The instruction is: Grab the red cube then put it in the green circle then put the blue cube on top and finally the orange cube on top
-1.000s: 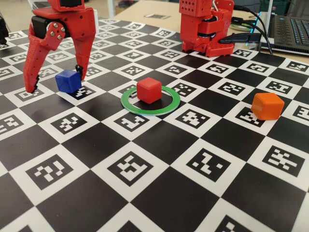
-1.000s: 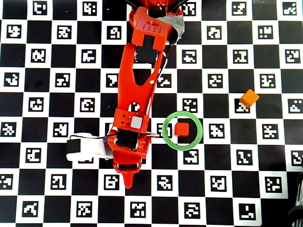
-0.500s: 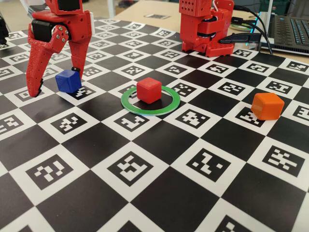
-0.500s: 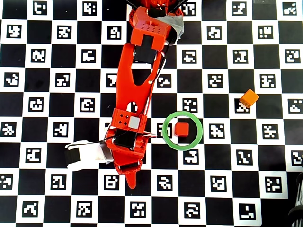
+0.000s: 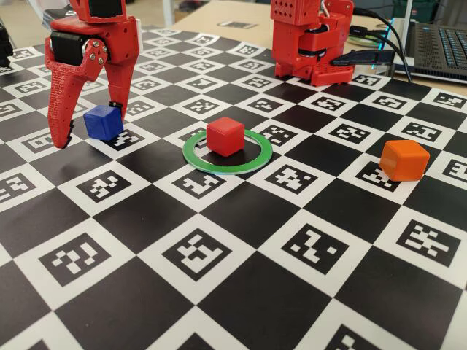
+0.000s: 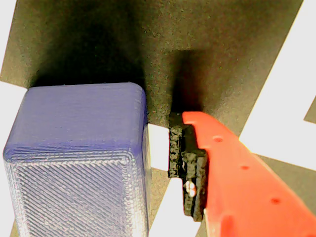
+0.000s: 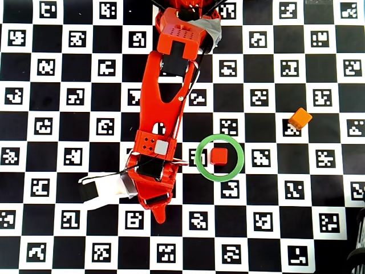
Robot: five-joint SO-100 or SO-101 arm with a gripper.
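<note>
The red cube (image 5: 224,135) (image 7: 219,156) sits inside the green circle (image 5: 226,168) (image 7: 219,179). On a white square to its left in the fixed view rests the blue cube (image 5: 103,122) (image 6: 79,163). My red gripper (image 5: 87,127) (image 7: 154,202) stands open astride the blue cube, one finger on each side. In the wrist view a black finger pad (image 6: 187,168) stays a small gap away from the cube's right face; the other finger is out of frame. The arm hides the blue cube in the overhead view. Alone at the right lies the orange cube (image 5: 403,160) (image 7: 300,119).
The checkerboard mat of printed markers (image 5: 219,255) covers the table. The arm's red base (image 5: 310,44) stands at the back. A laptop (image 5: 438,44) and cables lie at the back right. A white wrist camera (image 7: 105,188) juts left of the gripper in the overhead view.
The gripper's long outer finger has swung inward toward the blue cube, narrowing the jaws, and the gripper has drawn back slightly toward the base. None of the cubes has moved.
</note>
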